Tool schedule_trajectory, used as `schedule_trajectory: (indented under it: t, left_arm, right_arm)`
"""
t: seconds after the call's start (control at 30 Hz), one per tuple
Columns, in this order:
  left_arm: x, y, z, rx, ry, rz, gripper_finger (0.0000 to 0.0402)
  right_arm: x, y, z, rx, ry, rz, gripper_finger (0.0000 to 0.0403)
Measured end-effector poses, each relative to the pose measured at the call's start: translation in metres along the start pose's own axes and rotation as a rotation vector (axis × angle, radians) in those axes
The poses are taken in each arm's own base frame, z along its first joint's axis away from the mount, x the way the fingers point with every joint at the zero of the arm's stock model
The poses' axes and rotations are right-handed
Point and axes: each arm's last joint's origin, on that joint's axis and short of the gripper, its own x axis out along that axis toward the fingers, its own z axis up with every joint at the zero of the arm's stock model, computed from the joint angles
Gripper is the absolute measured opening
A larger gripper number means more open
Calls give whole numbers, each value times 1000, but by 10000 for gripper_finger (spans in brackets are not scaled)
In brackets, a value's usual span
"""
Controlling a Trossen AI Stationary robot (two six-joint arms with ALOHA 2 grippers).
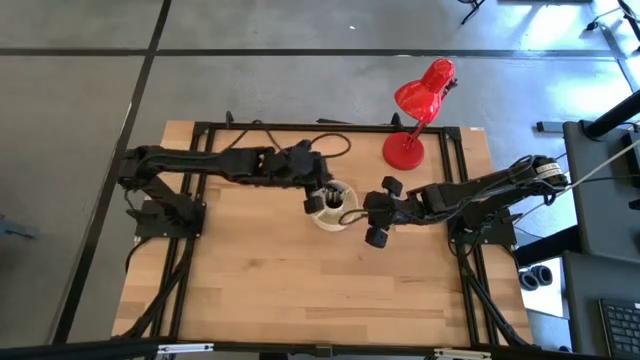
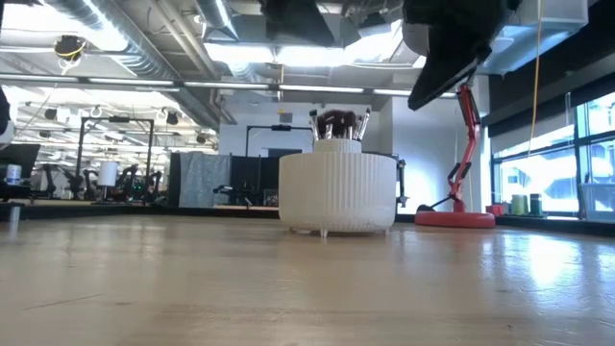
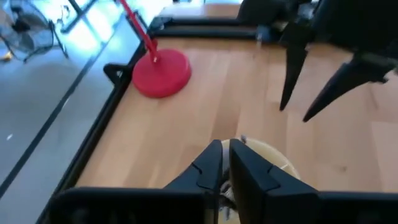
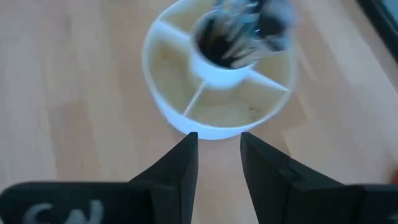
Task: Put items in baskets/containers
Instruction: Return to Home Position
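The cream round organizer cup stands on its base near the table's middle, also seen in the low view and the right wrist view. Several dark-handled brushes stand bristles-up in its central cup. My left gripper hovers right over the cup, fingers shut. My right gripper is open, beside the cup on its right side and above the table, touching nothing; the left wrist view shows its spread fingers. My left gripper is shut above the cup's centre, pointing at a slant. Its own fingers hide what lies between them, but the low view shows it above the brushes, touching none.
A red desk lamp stands with its round base at the table's far right, behind the right gripper. Bare wood lies toward the near edge. The outer compartments of the cup show nothing inside.
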Motion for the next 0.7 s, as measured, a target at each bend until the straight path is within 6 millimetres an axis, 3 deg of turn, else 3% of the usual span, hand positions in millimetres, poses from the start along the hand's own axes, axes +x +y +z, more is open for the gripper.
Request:
schedule_trajectory:
  t: [0.17,0.37,0.53,0.7]
  left_arm:
    - [0,-3,-35,-26,-88,-27,7]
    - [-12,1,-80,-135,-266,-74,2]
    - [-41,8,-108,-181,-434,-96,4]
    - [-70,17,-131,-204,-518,-94,1]
  right_arm:
    - [18,5,-15,-154,0,152,121]
    - [33,13,-24,-360,-193,502,121]
    - [17,1,-12,-346,-343,578,121]
    - [-20,-20,-2,-303,-502,564,121]
